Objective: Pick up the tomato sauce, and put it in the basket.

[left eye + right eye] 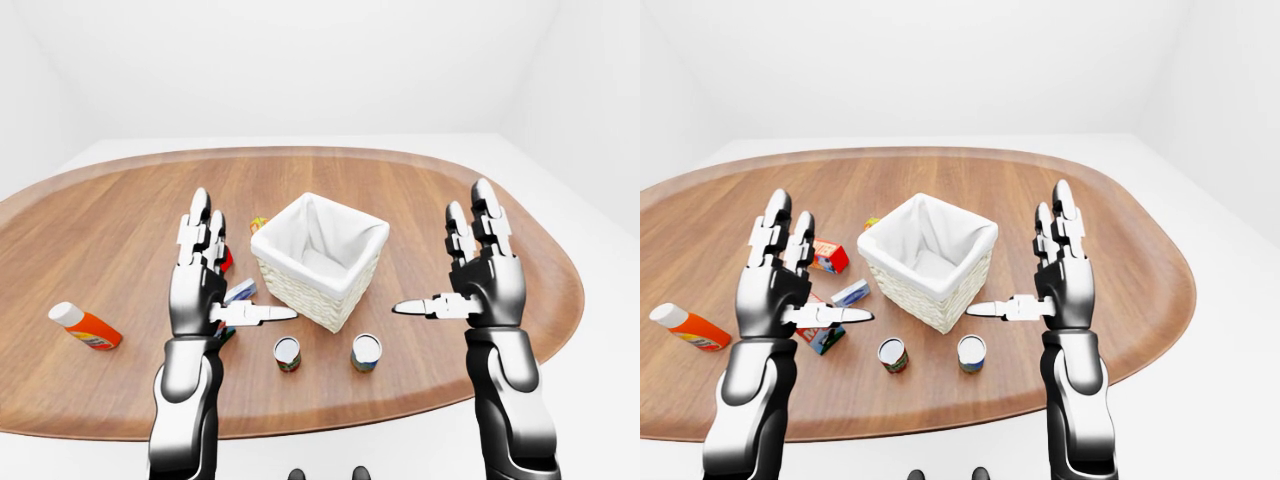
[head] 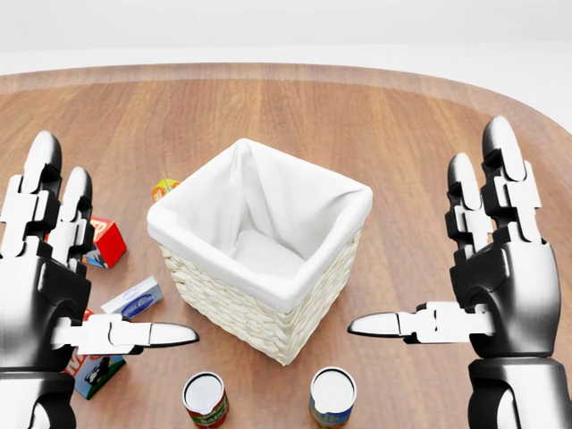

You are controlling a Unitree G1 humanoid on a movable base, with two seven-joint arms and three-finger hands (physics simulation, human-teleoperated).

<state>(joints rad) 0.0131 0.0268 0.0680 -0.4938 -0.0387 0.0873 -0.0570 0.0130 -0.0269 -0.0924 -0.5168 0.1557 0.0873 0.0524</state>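
Observation:
The tomato sauce, a small can with a red label (image 2: 206,399), stands upright on the wooden table just below the basket in the head view. The white-lined wicker basket (image 2: 234,308) stands at the table's middle and holds nothing. My left hand (image 1: 250,258) is open, fingers pointing up and thumb pointing right, left of the basket and above the can. My right hand (image 1: 435,250) is open in the mirrored pose to the right of the basket. Neither hand touches anything.
A second can (image 2: 332,395) stands right of the tomato sauce. A red box (image 2: 109,239), a small blue-and-white box (image 2: 134,298), a carton (image 2: 94,371) and a small orange item (image 2: 164,188) lie left of the basket. An orange bottle (image 1: 86,326) lies far left.

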